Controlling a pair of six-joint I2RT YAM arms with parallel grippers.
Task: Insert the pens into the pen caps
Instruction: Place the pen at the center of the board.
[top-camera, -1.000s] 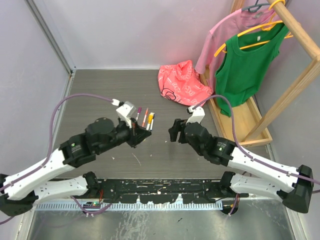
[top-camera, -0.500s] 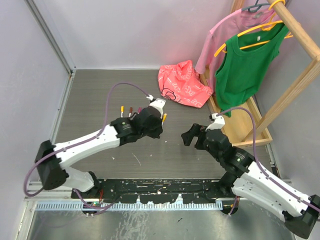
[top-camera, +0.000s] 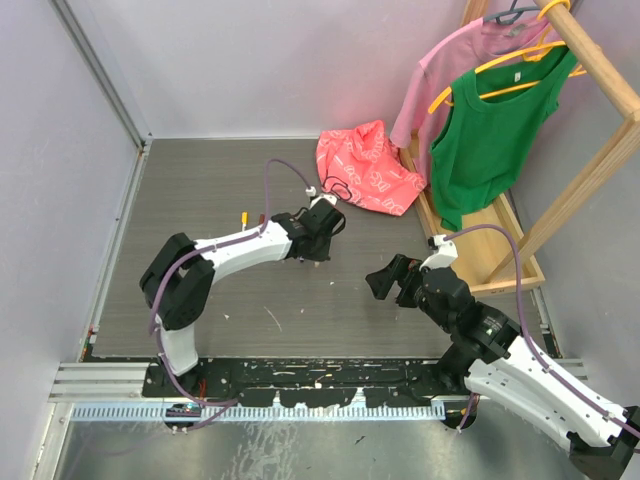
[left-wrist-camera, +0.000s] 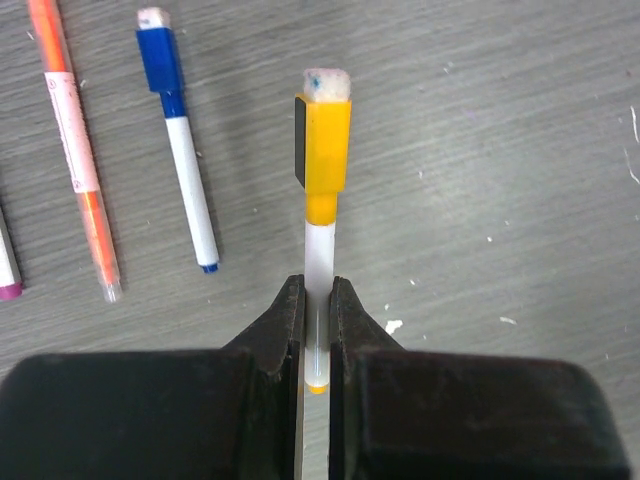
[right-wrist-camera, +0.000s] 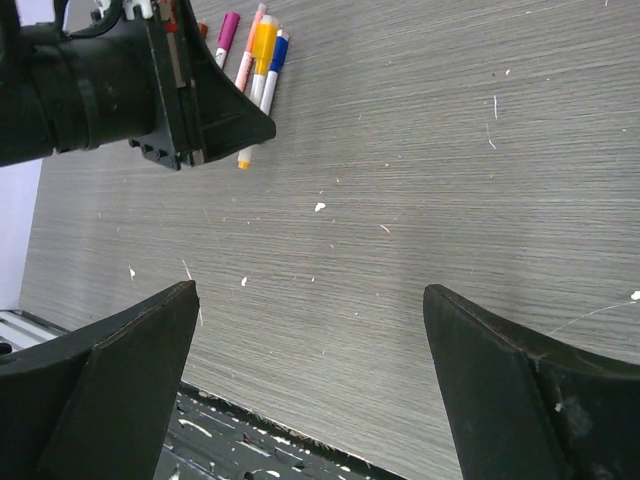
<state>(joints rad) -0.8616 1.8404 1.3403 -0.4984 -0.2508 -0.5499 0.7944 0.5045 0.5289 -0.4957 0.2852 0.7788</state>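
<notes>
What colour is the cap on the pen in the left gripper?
Yellow cap, clearest in left wrist view.

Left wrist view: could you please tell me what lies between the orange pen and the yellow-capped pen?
A blue-capped pen lies between the orange pen and the yellow-capped pen, touching neither; left wrist view.

I'm driving from afar in what looks like a robotics lab test cell. A grey wood-grain table (top-camera: 200, 190) is boxed in by plain white panel walls (top-camera: 300, 70). An aluminium mounting rail (top-camera: 100, 378) runs along its near edge, and a wooden clothes rack (top-camera: 585, 185) stands at its right edge as a staged prop.
</notes>
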